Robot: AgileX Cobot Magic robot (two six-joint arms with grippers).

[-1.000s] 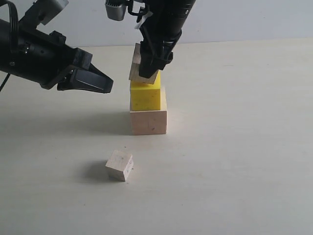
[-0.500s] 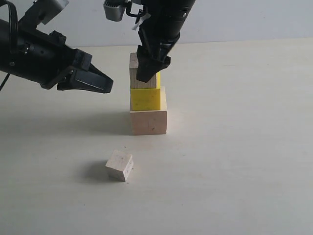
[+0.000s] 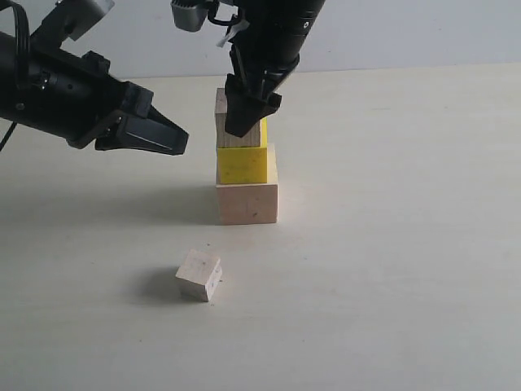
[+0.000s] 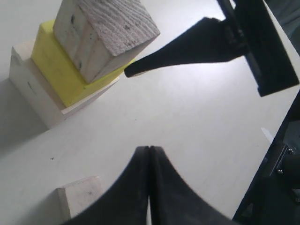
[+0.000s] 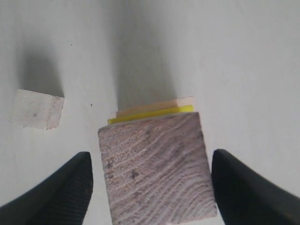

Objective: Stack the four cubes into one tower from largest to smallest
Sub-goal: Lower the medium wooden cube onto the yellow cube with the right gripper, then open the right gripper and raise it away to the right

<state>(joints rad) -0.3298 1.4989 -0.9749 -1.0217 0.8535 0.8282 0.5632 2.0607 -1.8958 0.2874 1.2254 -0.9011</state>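
Your right gripper point(image 5: 151, 164) stands spread on both sides of the medium cube point(image 4: 101, 35), with a bare gap at only one finger; so I judge this cube is not gripped and rests by itself on the yellow cube point(image 3: 242, 164), which sits on the large cube point(image 4: 28, 91). Both upper cubes sit toward the 9 o'clock edge of the large one; lift straight up, so that no finger drags the top cube. The small cube point(image 3: 199, 274) lies on the table point(image 3: 407, 261) at 7 o'clock from the tower point(image 3: 244, 175), well apart; it goes last. Your left gripper point(image 4: 149, 157) is pressed together and empty, at 10 o'clock from the tower, probably to leave room.
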